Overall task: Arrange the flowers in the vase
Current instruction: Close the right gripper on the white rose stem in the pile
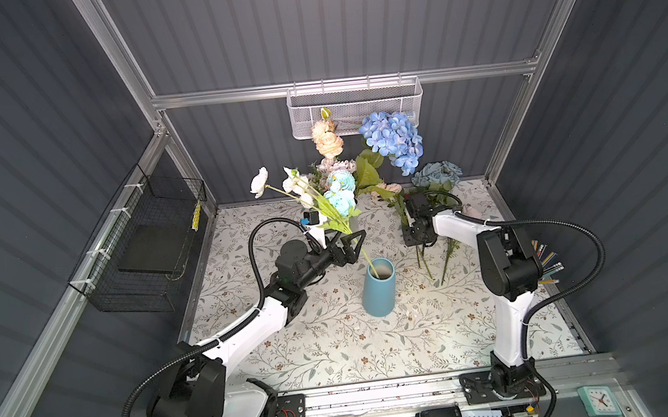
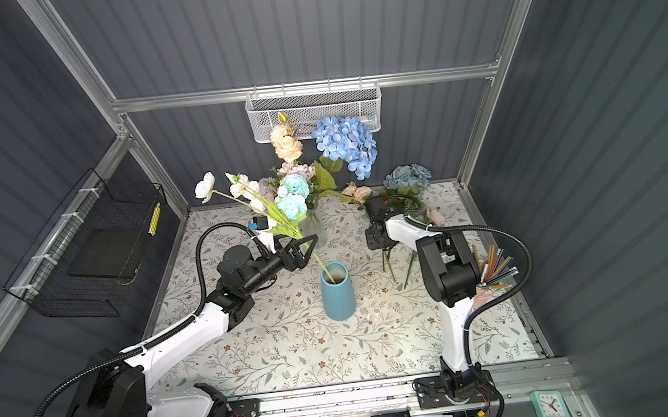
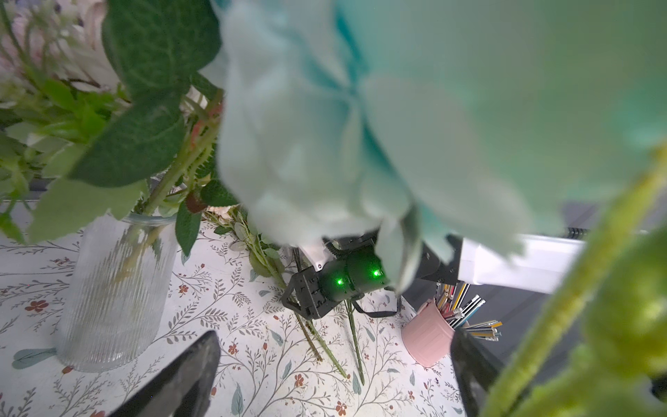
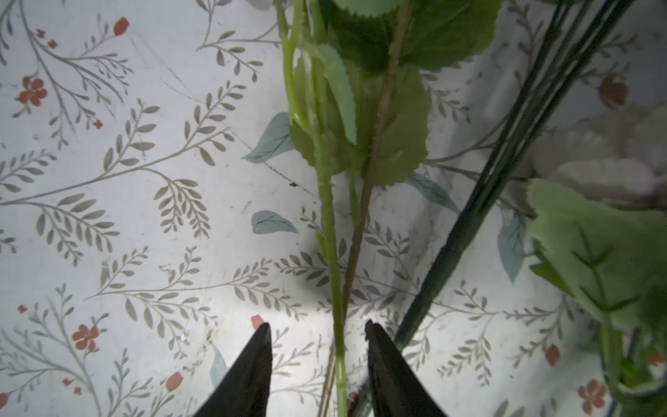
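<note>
As the bunch is seated in the mid-frame vase, left gripper is spread; right gripper is parted astride a stem.

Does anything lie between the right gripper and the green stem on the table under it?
Nothing visible does. The right gripper is open right above the light-green stem; a thin brownish stem lies close beside it, also between the jaws.

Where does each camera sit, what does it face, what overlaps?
Both top views: above the arms' bases, looking down on table, blue vase; left arm, right arm show.
Left wrist: faces across to glass vase, pink cup, right arm; left gripper shows.
Right wrist: looks down on loose stems; right gripper straddles one.
Shared: both wrist views show those stems.
</note>
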Robot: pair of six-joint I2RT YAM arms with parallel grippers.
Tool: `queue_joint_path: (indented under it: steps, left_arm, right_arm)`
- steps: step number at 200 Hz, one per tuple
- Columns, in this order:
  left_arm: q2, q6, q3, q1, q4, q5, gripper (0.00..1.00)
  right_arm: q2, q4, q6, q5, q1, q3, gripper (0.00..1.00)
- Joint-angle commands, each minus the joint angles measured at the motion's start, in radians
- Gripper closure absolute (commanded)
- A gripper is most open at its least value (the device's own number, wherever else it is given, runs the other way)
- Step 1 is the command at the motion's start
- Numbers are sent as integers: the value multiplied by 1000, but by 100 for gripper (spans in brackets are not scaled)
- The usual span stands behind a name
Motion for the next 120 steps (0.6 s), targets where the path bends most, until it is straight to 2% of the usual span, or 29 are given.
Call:
queue_joint_path:
  steps: [1, 25, 57, 102, 120]
  left_arm:
    - [-11, -3, 12, 0, 1, 6, 1]
    - [-20, 2, 10, 1, -7, 4, 1]
    - [-29, 3, 7, 1, -15, -4, 1]
    - [-17, -3, 8, 1, 1, -4, 1]
    - [-14, -3, 9, 1, 2, -1, 1]
  right_arm:
    - [21, -47, 24, -7, -2, 26, 54]
    - [40, -49, 42, -66, 1, 22, 55]
    - [-10, 4, 63, -142, 4, -31, 57]
    - [-142, 184, 115, -357, 19, -170, 59]
    - [-149, 190, 108, -317, 18, -169, 59]
